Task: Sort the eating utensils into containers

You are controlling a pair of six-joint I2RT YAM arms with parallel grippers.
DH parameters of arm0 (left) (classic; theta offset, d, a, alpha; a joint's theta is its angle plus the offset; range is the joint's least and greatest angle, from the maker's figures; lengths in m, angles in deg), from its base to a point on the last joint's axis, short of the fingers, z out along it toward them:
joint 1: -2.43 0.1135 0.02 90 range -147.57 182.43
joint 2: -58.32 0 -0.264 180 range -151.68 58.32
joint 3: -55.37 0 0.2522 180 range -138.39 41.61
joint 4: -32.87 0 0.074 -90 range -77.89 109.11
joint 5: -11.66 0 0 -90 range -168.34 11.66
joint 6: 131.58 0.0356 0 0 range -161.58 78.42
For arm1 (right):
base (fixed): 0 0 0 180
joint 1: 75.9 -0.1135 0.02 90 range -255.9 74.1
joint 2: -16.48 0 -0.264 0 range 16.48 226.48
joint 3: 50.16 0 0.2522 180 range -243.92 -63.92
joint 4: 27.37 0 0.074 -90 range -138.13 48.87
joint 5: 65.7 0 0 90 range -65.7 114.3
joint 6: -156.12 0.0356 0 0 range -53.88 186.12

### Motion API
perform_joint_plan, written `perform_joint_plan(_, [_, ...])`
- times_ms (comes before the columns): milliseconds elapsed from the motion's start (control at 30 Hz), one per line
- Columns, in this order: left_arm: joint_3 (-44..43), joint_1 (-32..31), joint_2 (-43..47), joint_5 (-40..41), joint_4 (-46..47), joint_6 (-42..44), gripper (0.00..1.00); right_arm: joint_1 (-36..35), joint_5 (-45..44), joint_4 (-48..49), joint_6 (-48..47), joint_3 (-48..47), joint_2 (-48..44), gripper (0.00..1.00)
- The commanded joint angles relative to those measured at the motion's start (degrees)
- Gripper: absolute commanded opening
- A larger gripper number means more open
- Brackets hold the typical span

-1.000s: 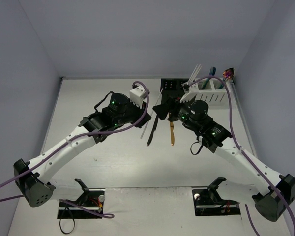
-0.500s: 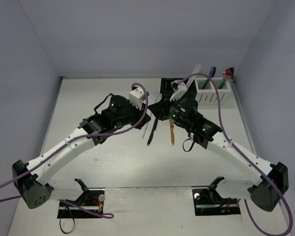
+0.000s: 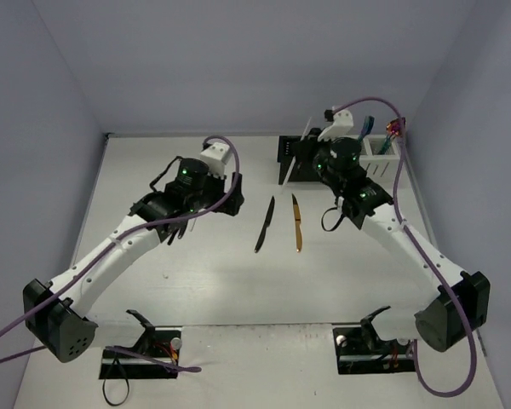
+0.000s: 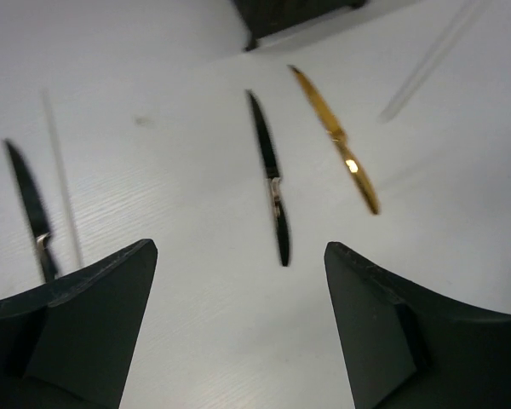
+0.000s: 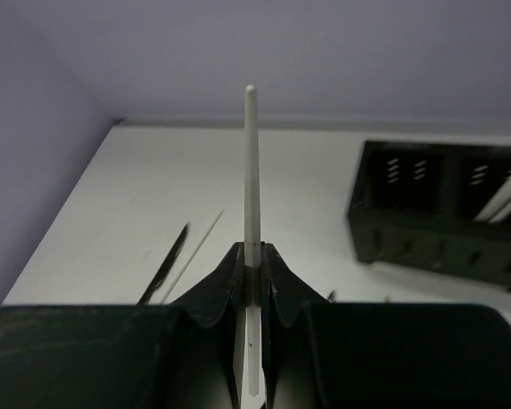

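Since a second ago the right gripper [image 5: 251, 256] has swung back toward the black caddy [image 5: 426, 226], while the left gripper [image 4: 238, 251] has drawn away leftward, its jaws now spread wide and holding nothing; the right jaws are pressed onto a white chopstick [image 5: 250, 170], pinching it near one end so that most of its length juts straight ahead of them; the caddy stands ahead and to the right of those jaws, apart from the stick; a black knife [image 4: 272, 183] and a gold knife [image 4: 336, 141] lie ahead of the left jaws; the step, I judge, is dropping the chopstick into a compartment; it goes best if the free tip is turned down, brought inside the walls clear of the rim, and only then released, since so long a lever can swing or catch.
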Motion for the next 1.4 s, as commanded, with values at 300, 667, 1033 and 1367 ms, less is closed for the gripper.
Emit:
perform_joint_plan(300, [3.72, 15.24, -2.15, 0.78, -6.85, 5.09, 0.77, 20.11, -0.05, 6.54, -7.93, -29.9, 24.53, 0.0])
perform_joint_plan(667, [4.54, 15.5, -4.38, 0.33, -6.61, 6.05, 0.77, 21.6, 3.12, 9.79, -4.2, -33.85, 37.69, 0.0])
perform_joint_plan(1033, [4.13, 15.5, -8.59, 1.65, -6.87, 6.64, 0.77, 20.59, 4.42, 11.98, -3.38, -23.87, 33.57, 0.33])
perform_joint_plan(1367, [-3.17, 20.63, -22.02, -3.33, -10.46, 9.23, 0.66, 20.49, 4.29, 2.64, -2.22, -6.84, 10.14, 0.48])
